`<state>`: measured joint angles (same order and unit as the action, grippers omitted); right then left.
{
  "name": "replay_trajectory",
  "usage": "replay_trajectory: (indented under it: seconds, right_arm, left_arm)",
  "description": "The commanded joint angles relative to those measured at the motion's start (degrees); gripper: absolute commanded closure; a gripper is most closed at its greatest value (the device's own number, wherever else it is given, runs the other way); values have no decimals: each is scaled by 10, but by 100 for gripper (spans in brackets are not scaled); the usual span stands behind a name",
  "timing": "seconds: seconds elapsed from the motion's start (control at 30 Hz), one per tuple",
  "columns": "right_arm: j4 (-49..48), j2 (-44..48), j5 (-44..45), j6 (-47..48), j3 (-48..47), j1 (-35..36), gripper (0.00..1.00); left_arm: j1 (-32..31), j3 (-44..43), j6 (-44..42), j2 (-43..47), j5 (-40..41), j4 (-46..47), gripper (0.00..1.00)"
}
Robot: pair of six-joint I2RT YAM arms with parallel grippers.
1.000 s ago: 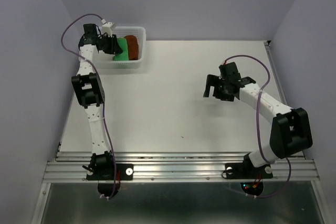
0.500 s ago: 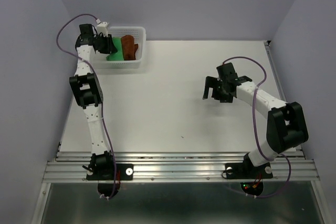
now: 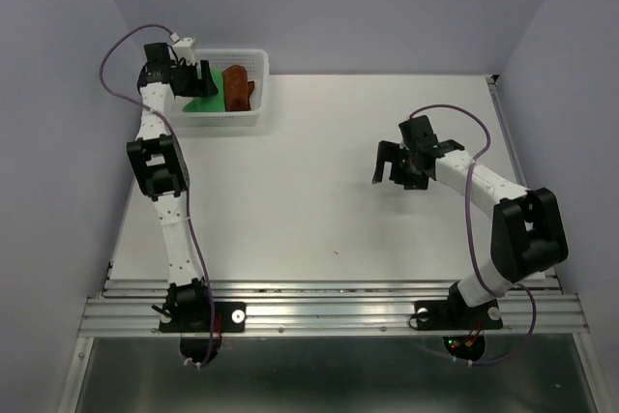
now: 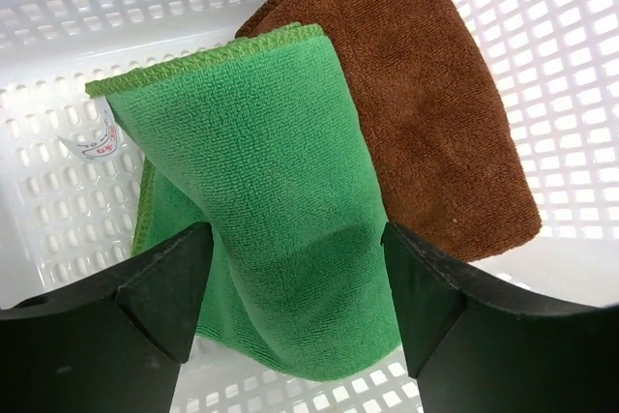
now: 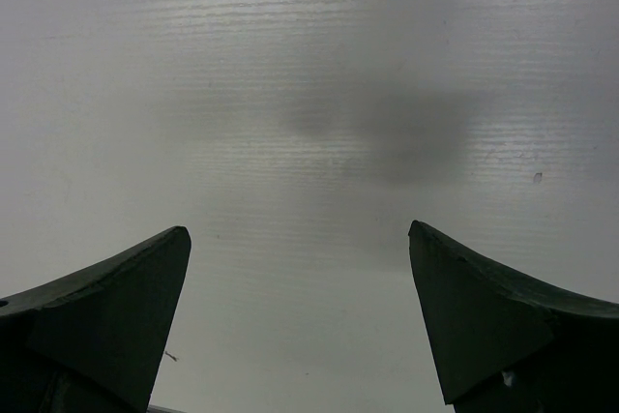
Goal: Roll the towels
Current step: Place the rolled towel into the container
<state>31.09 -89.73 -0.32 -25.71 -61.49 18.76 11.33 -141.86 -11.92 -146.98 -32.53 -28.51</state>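
A folded green towel (image 4: 271,200) and a folded brown towel (image 4: 435,113) lie side by side in a white perforated basket (image 3: 232,115) at the table's far left. The green towel (image 3: 203,103) and the brown towel (image 3: 237,89) also show in the top view. My left gripper (image 3: 193,79) hovers over the basket's left part, open, with its jaws astride the green towel's near end (image 4: 295,268). I cannot tell whether the fingers touch it. My right gripper (image 3: 392,166) is open and empty over bare table (image 5: 300,268) at the right.
The basket's mesh walls (image 4: 561,65) close in the towels on all sides. The white table (image 3: 309,200) spreads between the arms. Purple walls stand close on the left, back and right. A metal rail (image 3: 329,302) runs along the near edge.
My left gripper drew back to the left over the basket, uncovering more of both towels. My right gripper barely moved and stayed open.
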Motion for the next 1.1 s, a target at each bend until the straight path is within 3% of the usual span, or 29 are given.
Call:
replay_trajectory:
  seconds: [0.0, 0.13, 0.17, 0.2, 0.4, 0.53, 0.63, 0.67, 0.8, 0.93, 1.07]
  right_arm:
    - [-2, 14, -14, 2, -23, 0, 0]
    - [-3, 32, -17, 4, -22, 0, 0]
    - [-5, 38, -17, 5, -22, 0, 0]
    - [-5, 47, -16, 6, -22, 0, 0]
    - [-20, 109, 13, -14, -22, 0, 0]
    - [-33, 183, 86, -53, 8, 0, 0]
    - [-26, 240, 159, -99, 32, 0, 0]
    - [-24, 268, 174, -100, 45, 0, 0]
    - [-14, 325, 185, -90, 65, 0, 0]
    - [7, 363, 197, -82, 80, 0, 0]
    - [20, 381, 194, -70, 89, 0, 0]
  left_arm:
    - [11, 2, 21, 81, -3, 26, 18]
    - [11, 3, 51, 108, -25, 27, 17]
    - [12, 4, 57, 121, -31, 27, 5]
    - [12, 5, 66, 128, -34, 28, 1]
    - [12, 47, 161, 224, -17, 34, 1]
    - [11, 203, 244, 332, 36, 49, 1]
    - [3, 373, 318, 446, 155, 88, 1]
    - [-4, 418, 339, 502, 199, 105, 1]
    - [-19, 616, 412, 620, 251, 138, 1]
    - [-27, 718, 440, 701, 300, 148, 1]
    - [-27, 731, 438, 725, 313, 130, 1]
